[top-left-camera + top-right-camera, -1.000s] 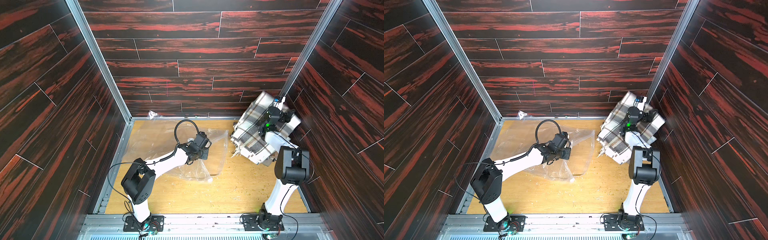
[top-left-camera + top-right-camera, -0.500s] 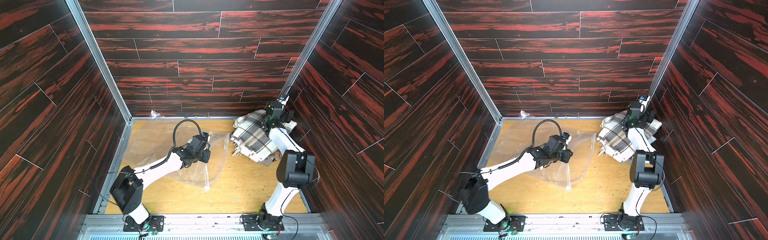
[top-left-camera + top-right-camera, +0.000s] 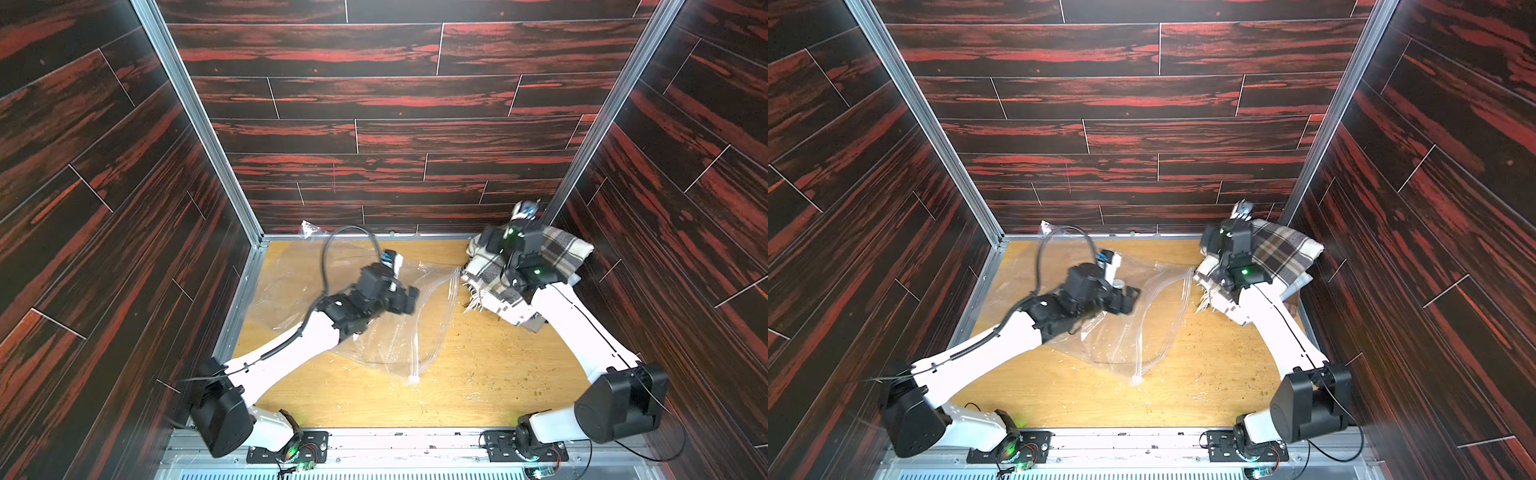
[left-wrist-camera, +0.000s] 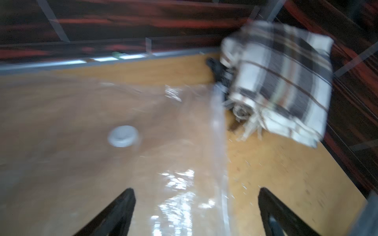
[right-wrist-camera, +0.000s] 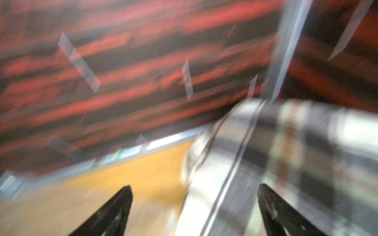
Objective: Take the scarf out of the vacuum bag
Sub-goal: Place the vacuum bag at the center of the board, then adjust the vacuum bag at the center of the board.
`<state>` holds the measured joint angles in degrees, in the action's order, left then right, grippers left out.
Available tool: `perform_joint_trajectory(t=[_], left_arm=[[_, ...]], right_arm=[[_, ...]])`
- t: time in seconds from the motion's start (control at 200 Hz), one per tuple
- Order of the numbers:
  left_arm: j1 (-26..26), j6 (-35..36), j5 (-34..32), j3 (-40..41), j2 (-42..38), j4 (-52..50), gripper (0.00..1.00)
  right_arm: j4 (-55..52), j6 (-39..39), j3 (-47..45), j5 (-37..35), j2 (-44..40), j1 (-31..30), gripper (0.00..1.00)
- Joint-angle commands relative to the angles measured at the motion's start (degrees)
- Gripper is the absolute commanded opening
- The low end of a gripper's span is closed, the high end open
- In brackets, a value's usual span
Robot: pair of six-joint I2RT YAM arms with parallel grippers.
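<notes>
Scarf (image 3: 562, 250) is out of the bag (image 3: 432, 324), bunched at the tabletop's (image 3: 478, 374) 2 o'clock corner. Bag lies flat, centre to 10 o'clock. Left jaws apart over bag; right jaws apart at scarf.

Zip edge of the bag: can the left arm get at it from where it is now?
Probably yes. The left gripper hangs over the bag, jaws open, and the zip edge runs between them just ahead. Nothing lies on it; the scarf sits past its far end.
</notes>
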<state>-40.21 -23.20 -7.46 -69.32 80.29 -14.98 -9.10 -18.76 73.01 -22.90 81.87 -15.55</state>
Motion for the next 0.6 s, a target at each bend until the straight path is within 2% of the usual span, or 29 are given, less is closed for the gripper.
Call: perform_joint_trajectory(t=[0.0,0.17,0.371,0.511,0.596], left_arm=[[7.01,-5.31,-7.86,-0.75,-3.01,-3.58,0.96],[20.72,-12.05,-6.39,-6.21,3.72,-10.47,0.96],[29.32,-15.94,-1.52,-10.78,15.02,-11.27,0.96],[33.18,-18.4,4.64,-14.88,23.7,-12.91,0.96],[35.46,-19.1,9.98,-17.94,28.87,-14.73,0.96]], right_arm=[[-8.14,-5.82,-3.49,15.1,-3.14,-0.62,0.98],[-10.46,-8.09,-11.0,29.12,-8.97,-0.66,0.98],[-8.02,-15.18,-17.07,44.85,-13.99,-1.44,0.98],[-5.11,-19.58,-19.02,48.04,-15.33,-4.83,0.98],[-4.9,-21.28,-18.72,46.99,-14.48,-7.69,0.98]])
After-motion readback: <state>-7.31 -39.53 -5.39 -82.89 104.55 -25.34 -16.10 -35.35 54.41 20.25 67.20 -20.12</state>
